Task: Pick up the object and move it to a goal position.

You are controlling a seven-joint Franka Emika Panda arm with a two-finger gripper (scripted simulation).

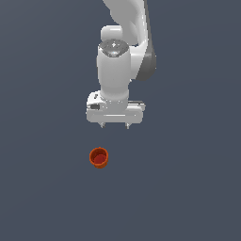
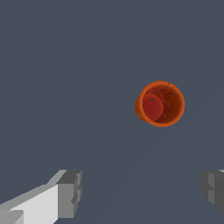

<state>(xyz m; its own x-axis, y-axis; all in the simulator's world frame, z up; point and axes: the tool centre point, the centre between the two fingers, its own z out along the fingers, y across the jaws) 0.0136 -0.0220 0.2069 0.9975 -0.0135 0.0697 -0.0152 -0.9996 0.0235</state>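
- On the flat grey-blue floor (image 1: 42,188), a small cup (image 1: 99,157) is seen standing upright, its mouth turned upward.
- Its colour is orange-red, with the rim rendered a brighter orange and the hollow inside a deeper red.
- From the wrist view, the cup (image 2: 160,104) is shown as a round ring with walls that narrow slightly toward a smaller, flat red bottom.
- Faint dark seam lines are visible on the inner wall; nothing can be made out inside it.
- It is clearly smaller than the white gripper (image 1: 115,126) above it.
- Above the cup, the gripper is held pointing straight down, with its two short fingertips just visible beneath the wide white hand body.
- The fingers (image 2: 70,193) are spread wide apart, and nothing is held between them.
- The cup is not touched by either finger; it lies apart from them, offset toward the exterior view's left of the gripper's centre line and nearer the lower part of that view.
- In the wrist view, the cup appears outside the gap between the fingers rather than between them.
- The white arm (image 1: 124,33) is seen rising from the gripper to the upper edge of the exterior view.
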